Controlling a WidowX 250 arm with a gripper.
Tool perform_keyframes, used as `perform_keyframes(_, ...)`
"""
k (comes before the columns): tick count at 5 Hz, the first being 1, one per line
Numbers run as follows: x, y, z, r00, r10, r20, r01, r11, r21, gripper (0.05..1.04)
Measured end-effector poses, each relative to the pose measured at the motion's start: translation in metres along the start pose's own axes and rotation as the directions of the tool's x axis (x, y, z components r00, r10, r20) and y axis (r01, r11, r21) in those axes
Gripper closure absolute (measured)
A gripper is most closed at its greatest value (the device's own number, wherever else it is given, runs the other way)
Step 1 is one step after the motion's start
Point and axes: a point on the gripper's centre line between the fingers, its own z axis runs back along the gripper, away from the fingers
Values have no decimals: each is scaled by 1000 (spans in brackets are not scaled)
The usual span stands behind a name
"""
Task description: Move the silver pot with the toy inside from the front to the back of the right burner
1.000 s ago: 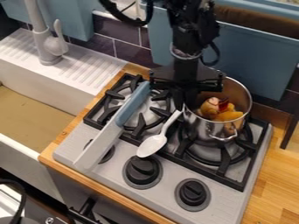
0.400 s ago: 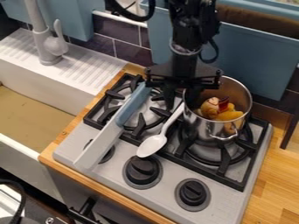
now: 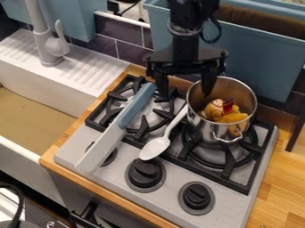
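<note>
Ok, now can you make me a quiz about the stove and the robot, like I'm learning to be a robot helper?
1. True or false: the spoon is inside the metal pot.
2. What colour is the handle of the knife? a) red b) blue c) yellow
3. Fill in the missing word: the two fingers of the gripper are spread ____.

Key: 1 false; 2 b; 3 apart

Spoon (image 3: pixel 156 147), one, white, long-handled; laid slantwise on stove (image 3: pixel 172 174), bowl toward front knobs, handle beside metal pot (image 3: pixel 201 129).
</note>
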Motion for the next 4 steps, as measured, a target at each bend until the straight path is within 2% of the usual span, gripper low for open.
perform_keyframes(1, 4, 7, 25, 999, 21, 29, -20, 999, -31, 84)
perform_keyframes(2, 2, 20, 27, 1000, 20, 6, -20, 999, 33, 84)
perform_keyframes(4, 21, 49, 22, 1000, 14, 0, -14, 1000, -5, 84)
